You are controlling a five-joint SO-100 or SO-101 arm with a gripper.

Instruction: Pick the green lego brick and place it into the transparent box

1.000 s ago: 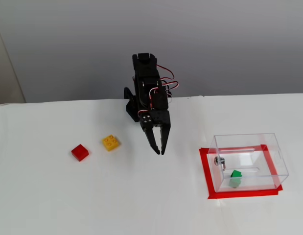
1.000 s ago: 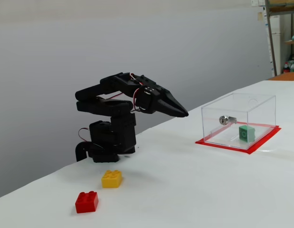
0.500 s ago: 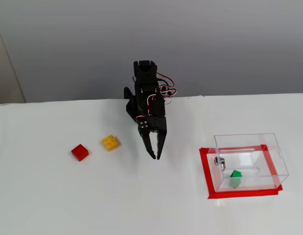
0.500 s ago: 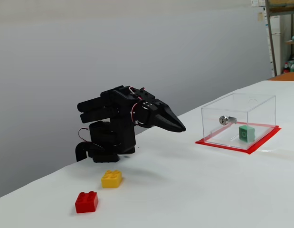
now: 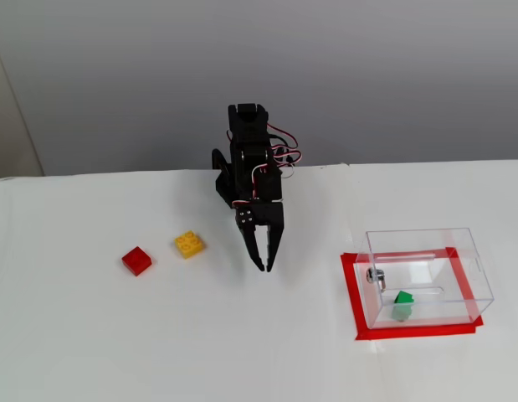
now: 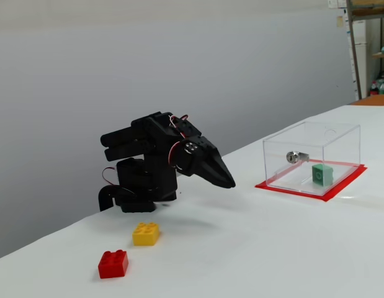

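One green lego brick (image 5: pixel 403 297) lies inside the transparent box (image 5: pixel 472 260) at lower right (task apparently complete); gripper (image 5: pixel 264 267) clenched, empty, centre frame.

The black arm sat folded low, its pincer (image 5: pixel 264 265) (image 6: pixel 227 182) pointing downward with both jaws closed together, holding nothing.

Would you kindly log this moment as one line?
pincer: shut, empty | green brick: inside clear box | yellow, red bricks: on table
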